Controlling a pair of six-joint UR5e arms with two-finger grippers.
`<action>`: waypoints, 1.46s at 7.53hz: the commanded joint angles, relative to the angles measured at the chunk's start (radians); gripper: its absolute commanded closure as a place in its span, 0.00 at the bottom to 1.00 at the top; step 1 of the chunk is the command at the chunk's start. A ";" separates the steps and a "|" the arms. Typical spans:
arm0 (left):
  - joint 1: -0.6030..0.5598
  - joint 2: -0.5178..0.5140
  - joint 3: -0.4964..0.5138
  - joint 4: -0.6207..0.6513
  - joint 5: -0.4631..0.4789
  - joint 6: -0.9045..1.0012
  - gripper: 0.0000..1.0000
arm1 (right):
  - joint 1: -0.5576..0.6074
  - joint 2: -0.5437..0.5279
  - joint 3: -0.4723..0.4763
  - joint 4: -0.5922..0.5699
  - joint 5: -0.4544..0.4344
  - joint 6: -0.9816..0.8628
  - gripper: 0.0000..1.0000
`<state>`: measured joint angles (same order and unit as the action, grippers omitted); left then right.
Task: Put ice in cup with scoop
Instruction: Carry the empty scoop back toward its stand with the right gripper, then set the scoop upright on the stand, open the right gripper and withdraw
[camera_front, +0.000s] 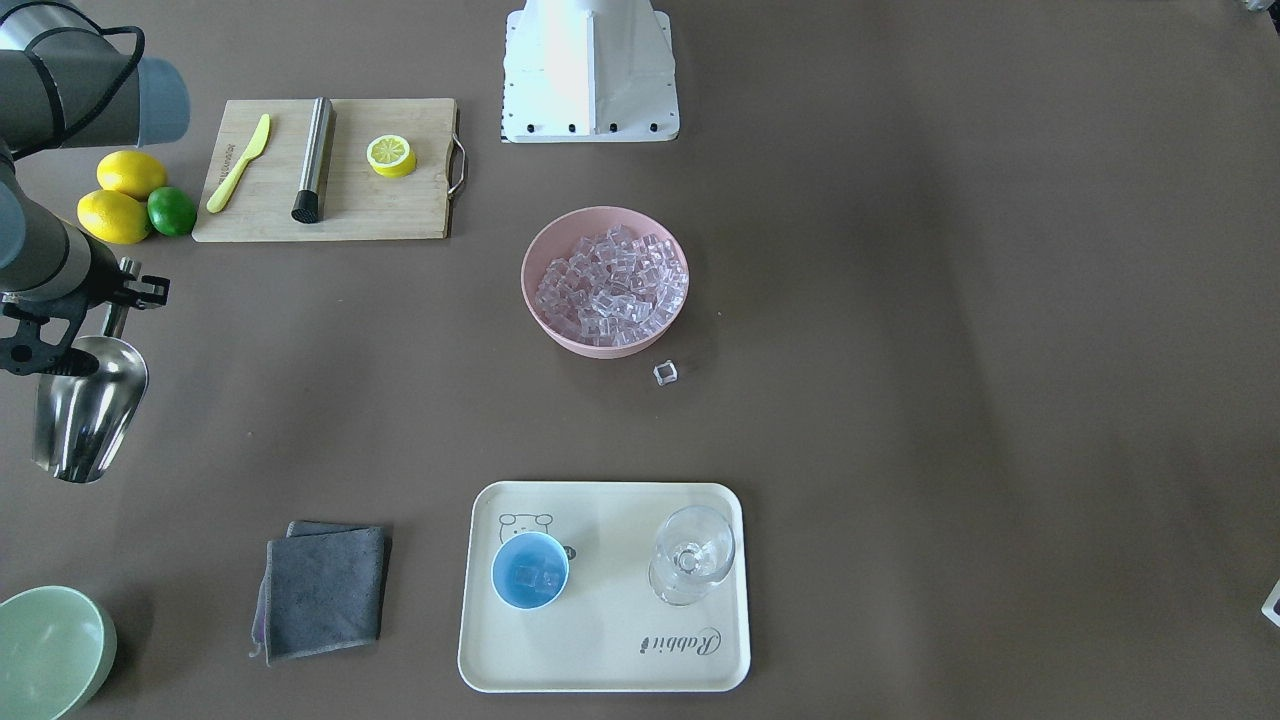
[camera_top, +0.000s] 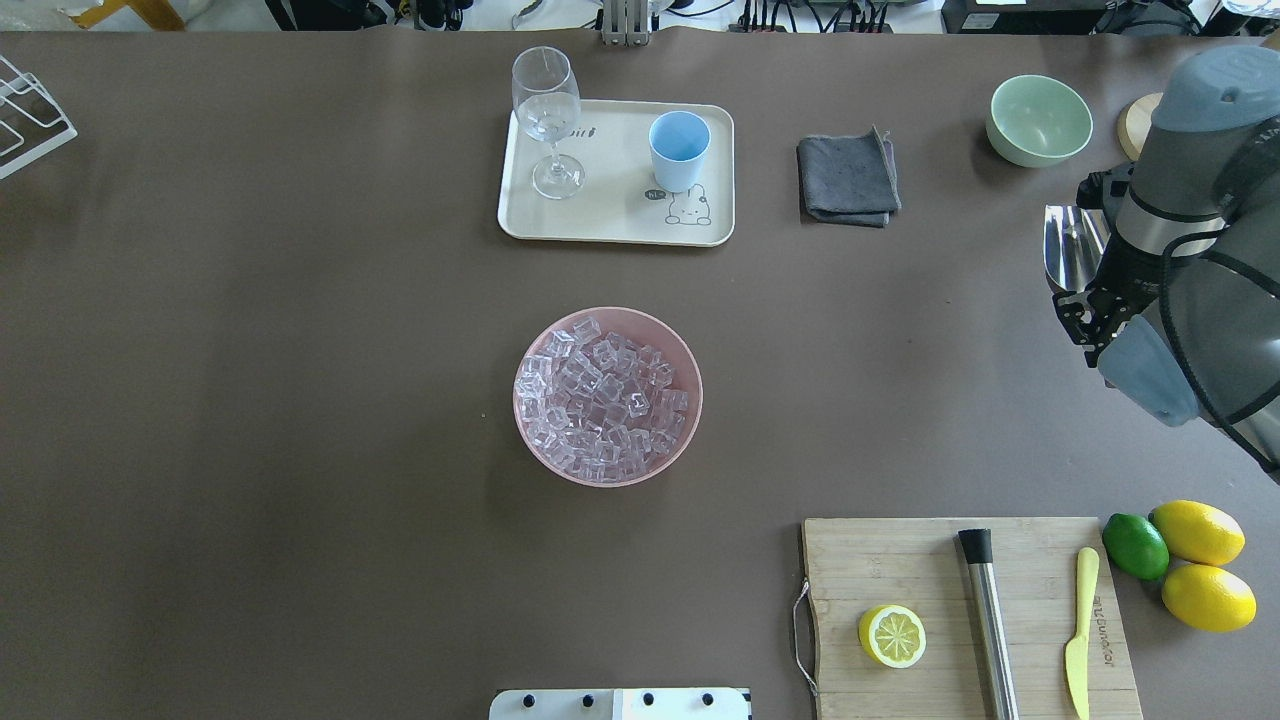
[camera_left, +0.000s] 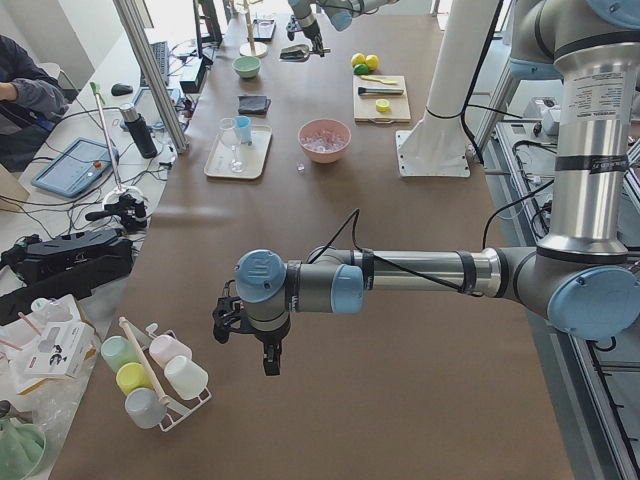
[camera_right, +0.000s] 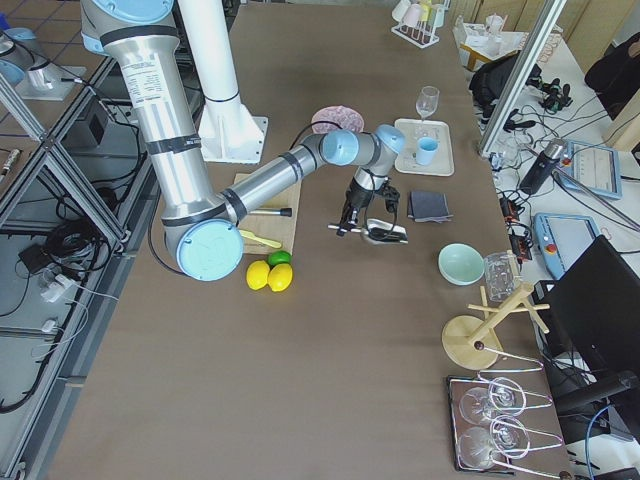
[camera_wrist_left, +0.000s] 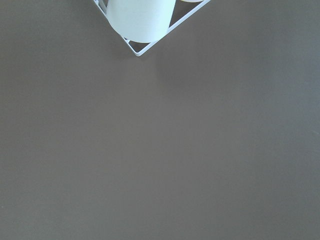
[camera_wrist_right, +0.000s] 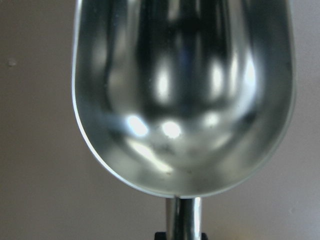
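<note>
Right jaws clamped on scoop (camera_front: 90, 410) handle; scoop empty. Left jaws: empty; whether open, cannot tell. Cup (camera_front: 530, 545) holds some ice (camera_front: 530, 577).

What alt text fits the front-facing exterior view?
The right gripper, at the view's left edge, holds the steel scoop by its handle over the brown table. A pink bowl of ice sits mid-view with one stray cube beside it. Lower down, a tray carries the blue cup, ice inside, and a glass.

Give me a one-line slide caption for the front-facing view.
Right gripper holds the empty scoop; ice fills the pink bowl, one cube beside it, some in the cup.
</note>
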<state>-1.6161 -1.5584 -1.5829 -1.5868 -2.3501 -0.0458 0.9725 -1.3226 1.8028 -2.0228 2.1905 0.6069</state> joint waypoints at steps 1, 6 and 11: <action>0.002 0.000 0.000 -0.002 0.002 0.003 0.02 | -0.012 -0.027 -0.043 0.128 0.078 0.105 1.00; 0.005 0.000 0.007 -0.001 0.008 0.003 0.02 | -0.097 -0.036 -0.037 0.136 0.121 0.091 1.00; 0.010 -0.002 0.017 -0.001 0.008 0.003 0.02 | -0.124 -0.033 -0.079 0.154 0.118 0.091 0.43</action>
<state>-1.6073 -1.5597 -1.5703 -1.5876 -2.3424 -0.0430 0.8527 -1.3616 1.7366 -1.8818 2.3097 0.6952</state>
